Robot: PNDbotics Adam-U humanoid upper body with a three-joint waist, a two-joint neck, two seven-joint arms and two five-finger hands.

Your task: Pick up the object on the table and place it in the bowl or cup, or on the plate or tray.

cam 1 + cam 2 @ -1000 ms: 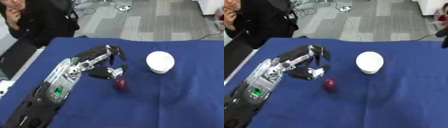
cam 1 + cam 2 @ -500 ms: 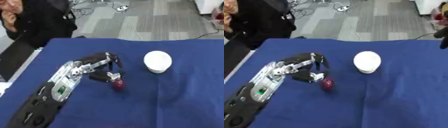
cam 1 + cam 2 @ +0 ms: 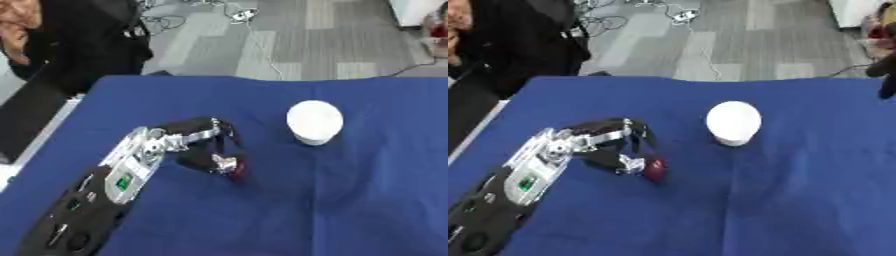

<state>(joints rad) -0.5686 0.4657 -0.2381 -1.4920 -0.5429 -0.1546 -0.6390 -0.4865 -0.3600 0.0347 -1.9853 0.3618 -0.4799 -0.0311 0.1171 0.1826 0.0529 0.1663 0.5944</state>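
A small dark red object (image 3: 655, 170) lies on the blue table (image 3: 798, 200), left of the middle. My left hand (image 3: 614, 145) reaches in from the lower left. Its fingers (image 3: 229, 136) arch over the red object and its thumb (image 3: 222, 163) touches the object's left side, but the object is still outside the grip. A white bowl (image 3: 315, 121) stands on the cloth to the upper right of the object, about a hand's length away. A dark shape at the right edge of the right eye view looks like my right hand (image 3: 885, 80); little of it shows.
The table's left edge (image 3: 52, 125) runs beside my left forearm (image 3: 105, 200). A person in dark clothes sits beyond the far left corner. Grey floor with cables lies behind the table's far edge.
My left hand has come down to the red object, its fingers arched much as before. The view has also shifted.
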